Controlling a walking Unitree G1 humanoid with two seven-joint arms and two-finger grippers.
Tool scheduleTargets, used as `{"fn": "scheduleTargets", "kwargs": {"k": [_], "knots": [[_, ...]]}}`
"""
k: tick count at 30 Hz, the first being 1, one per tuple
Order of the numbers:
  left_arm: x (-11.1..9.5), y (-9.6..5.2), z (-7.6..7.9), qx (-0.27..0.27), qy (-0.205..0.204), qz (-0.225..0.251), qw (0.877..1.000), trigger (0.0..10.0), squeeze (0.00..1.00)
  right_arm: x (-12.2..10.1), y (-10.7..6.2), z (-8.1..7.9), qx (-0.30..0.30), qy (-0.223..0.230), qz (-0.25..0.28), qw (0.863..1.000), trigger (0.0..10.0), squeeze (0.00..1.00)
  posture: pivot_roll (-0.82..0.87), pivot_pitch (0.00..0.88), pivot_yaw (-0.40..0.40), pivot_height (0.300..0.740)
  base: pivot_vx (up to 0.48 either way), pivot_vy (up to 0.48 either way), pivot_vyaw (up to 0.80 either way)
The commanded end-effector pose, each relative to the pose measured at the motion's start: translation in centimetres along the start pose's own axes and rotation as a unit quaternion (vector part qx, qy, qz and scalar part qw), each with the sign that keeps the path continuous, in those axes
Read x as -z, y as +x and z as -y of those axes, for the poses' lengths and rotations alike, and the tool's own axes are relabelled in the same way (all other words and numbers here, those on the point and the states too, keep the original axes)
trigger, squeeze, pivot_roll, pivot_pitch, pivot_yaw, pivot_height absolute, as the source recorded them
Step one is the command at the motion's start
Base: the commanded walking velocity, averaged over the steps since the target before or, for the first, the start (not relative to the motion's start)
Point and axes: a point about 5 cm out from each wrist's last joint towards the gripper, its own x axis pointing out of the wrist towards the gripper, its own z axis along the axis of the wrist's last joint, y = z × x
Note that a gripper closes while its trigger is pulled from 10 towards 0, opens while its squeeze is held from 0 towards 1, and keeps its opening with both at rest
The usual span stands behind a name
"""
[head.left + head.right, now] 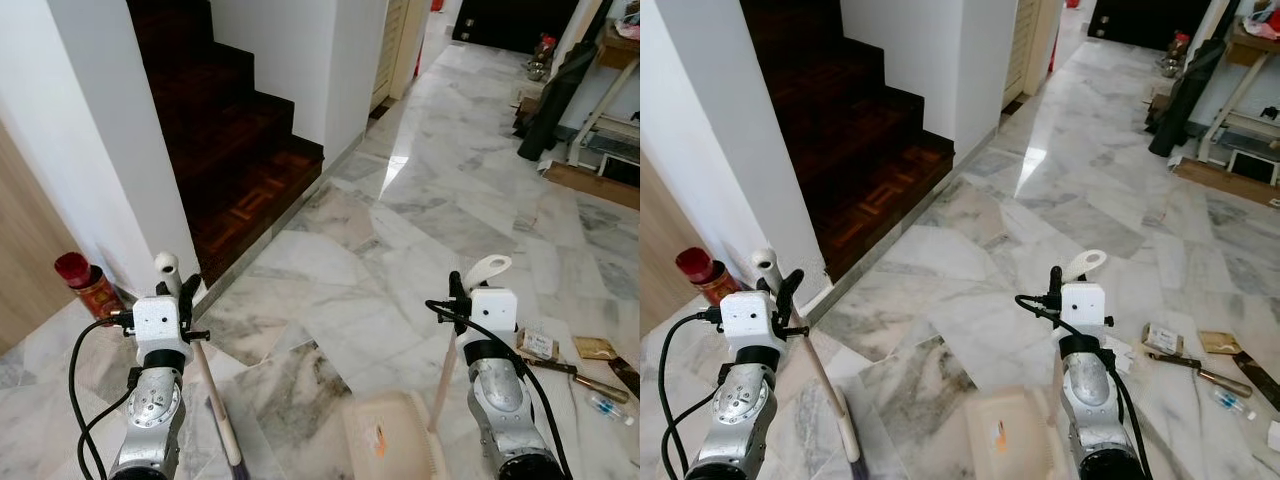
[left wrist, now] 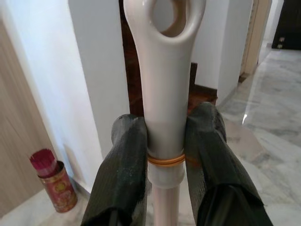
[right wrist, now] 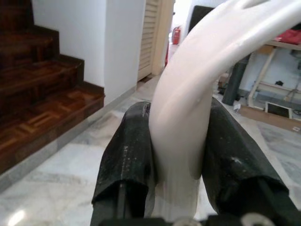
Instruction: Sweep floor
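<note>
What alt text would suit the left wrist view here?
The left claw grips a cream plastic broom handle between its two black fingers, just below the handle's hanging loop. Behind stand a white wall, dark wooden stairs, and a red cylindrical tin on the grey marble floor.

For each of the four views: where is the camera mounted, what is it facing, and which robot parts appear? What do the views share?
Left eye, right eye: head stereo pair, looking down at marble floor and wooden stairs; both arms show.
Left wrist: looks along the left pincer, shut on the broom handle.
Right wrist: looks along the right pincer, shut on the dustpan handle.
Shared: stairs and floor appear in all.
</note>
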Motion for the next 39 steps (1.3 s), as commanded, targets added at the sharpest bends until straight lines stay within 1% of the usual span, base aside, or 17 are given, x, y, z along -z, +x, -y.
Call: {"fn": "scheduleTargets", "kwargs": {"k": [1, 3, 7, 9, 14, 17, 22, 23, 24, 25, 27, 28, 32, 34, 36, 37, 39], "knots": [[-1.1, 0.1, -0.3, 0.011, 0.017, 0.032, 0.999, 10.0, 0.0, -0.3, -0.1, 0.3, 0.012, 0.001, 0.009, 1.0, 10.0, 0.0, 0.11, 0.0, -0.067, 0.74, 0.0, 0.0, 0.0], [-1.1, -0.1, -0.3, 0.017, 0.021, 0.031, 0.999, 10.0, 0.0, 0.2, -0.6, 0.5, 0.026, 0.002, 0.003, 1.0, 10.0, 0.0, 0.12, 0.0, -0.048, 0.74, 0.0, 0.0, 0.0], [-1.5, 0.2, 0.1, 0.042, 0.032, 0.036, 0.998, 10.0, 0.0, 0.9, -1.6, 0.7, 0.047, -0.002, -0.009, 0.999, 10.0, 0.0, 0.13, 0.0, 0.002, 0.74, 0.0, 0.0, 0.0], [-1.8, 0.5, 0.2, 0.064, 0.041, 0.036, 0.996, 10.0, 0.0, 1.3, -2.2, 0.5, 0.059, 0.007, -0.014, 0.998, 10.0, 0.0, 0.12, 0.0, 0.026, 0.74, 0.0, 0.0, 0.0], [-2.1, 1.3, 0.1, 0.085, 0.046, 0.032, 0.995, 10.0, 0.0, 1.5, -3.0, -0.2, 0.07, 0.01, -0.017, 0.997, 10.0, 0.0, 0.1, 0.0, 0.069, 0.74, 0.0, 0.0, 0.0], [-2.3, 1.5, 0.2, 0.091, 0.048, 0.031, 0.994, 10.0, 0.0, 1.5, -3.0, -0.2, 0.075, 0.011, -0.017, 0.997, 10.0, 0.0, 0.08, 0.0, 0.073, 0.74, 0.0, 0.0, 0.0], [-2.4, 2.2, 0.8, 0.093, 0.042, 0.031, 0.994, 10.0, 0.0, 0.7, -2.8, 0.2, 0.077, 0.004, -0.003, 0.997, 10.0, 0.0, 0.03, 0.0, 0.069, 0.74, 0.0, 0.0, 0.0], [-2.4, 2.4, 1.3, 0.098, 0.035, 0.03, 0.994, 10.0, 0.0, 0.6, -2.8, 0.4, 0.075, -0.002, 0.0, 0.997, 10.0, 0.0, 0.03, 0.0, 0.076, 0.74, 0.0, 0.0, 0.0], [-2.4, 2.4, 1.3, 0.098, 0.035, 0.03, 0.994, 10.0, 0.0, 0.6, -2.8, 0.4, 0.075, -0.002, 0.0, 0.997, 10.0, 0.0, 0.03, 0.0, 0.076, 0.74, 0.0, 0.0, 0.0], [-2.5, 2.5, 2.1, 0.11, 0.027, 0.032, 0.993, 10.0, 0.0, 0.5, -3.1, 0.7, 0.077, -0.008, 0.003, 0.997, 10.0, 0.0, 0.01, 0.0, 0.095, 0.74, 0.0, 0.0, 0.0], [-2.6, 2.7, 2.7, 0.117, 0.02, 0.034, 0.992, 10.0, 0.0, 0.6, -3.2, 0.9, 0.081, -0.011, 0.003, 0.997, 10.0, 0.0, 0.0, 0.0, 0.099, 0.74, 0.0, 0.0, 0.0], [-2.7, 2.8, 3.5, 0.132, 0.015, 0.035, 0.991, 10.0, 0.0, 0.5, -3.3, 1.1, 0.088, -0.015, 0.006, 0.996, 10.0, 0.0, -0.02, 0.0, 0.119, 0.74, 0.0, 0.0, 0.0], [-3.3, 3.4, 5.4, 0.171, 0.003, 0.042, 0.984, 10.0, 0.0, 0.0, -3.5, 2.1, 0.108, -0.022, 0.015, 0.994, 10.0, 0.0, -0.06, 0.0, 0.145, 0.74, 0.0, 0.0, 0.0], [-3.3, 3.4, 5.9, 0.18, 0.003, 0.044, 0.983, 10.0, 0.0, -0.1, -3.6, 2.4, 0.112, -0.024, 0.016, 0.993, 10.0, 0.0, -0.07, 0.0, 0.146, 0.74, 0.0, 0.0, 0.0], [-3.2, 3.5, 6.0, 0.177, -0.002, 0.042, 0.983, 10.0, 0.0, -0.2, -3.7, 2.8, 0.117, -0.027, 0.017, 0.993, 10.0, 0.0, -0.07, 0.0, 0.143, 0.74, 0.0, 0.0, 0.0], [-3.2, 3.5, 6.3, 0.175, -0.007, 0.041, 0.984, 10.0, 0.0, -0.3, -3.8, 3.4, 0.12, -0.032, 0.018, 0.992, 10.0, 0.0, -0.08, 0.0, 0.129, 0.74, 0.0, 0.0, 0.0], [-3.2, 3.5, 6.4, 0.174, -0.008, 0.041, 0.984, 10.0, 0.0, -0.4, -3.8, 3.6, 0.12, -0.035, 0.018, 0.992, 10.0, 0.0, -0.08, 0.0, 0.129, 0.74, 0.0, 0.0, 0.0]]}}
